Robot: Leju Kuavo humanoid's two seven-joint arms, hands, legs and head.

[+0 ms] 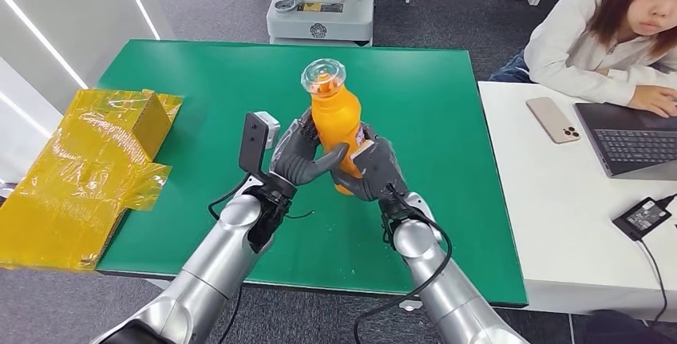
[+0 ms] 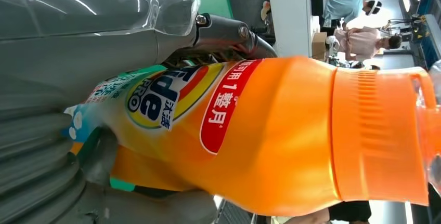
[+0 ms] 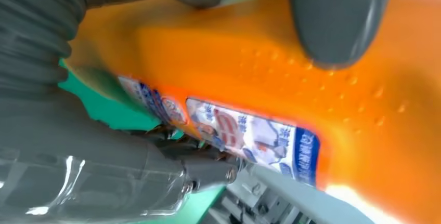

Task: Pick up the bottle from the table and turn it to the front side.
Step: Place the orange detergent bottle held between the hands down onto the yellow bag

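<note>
Centrally, green table (image 1: 199,88) filling most of head view, w/ white desk (image 1: 543,216) butted to its right side, person (image 1: 607,33) seated there at laptop (image 1: 635,140). Crinkled yellow film and box (image 1: 96,160) draped over table's left edge. Above table middle, held aloft btwn both hands: orange bottle (image 1: 336,120), tilted, clear cap pointing away from robot (orange collar showing under cap in left wrist view). Left hand (image 1: 299,155) clamped on bottle's left side, thumb laid across body. Right hand (image 1: 371,170) wrapped round lower right side, fingers closed on it. Front label (image 2: 156,96) w/ red-and-yellow logo facing left wrist cam; back label (image 3: 249,138), blue-edged w/ small print, facing right wrist cam. On desk: phone (image 1: 552,119) face down near laptop, black charger (image 1: 643,216) w/ cable.
</note>
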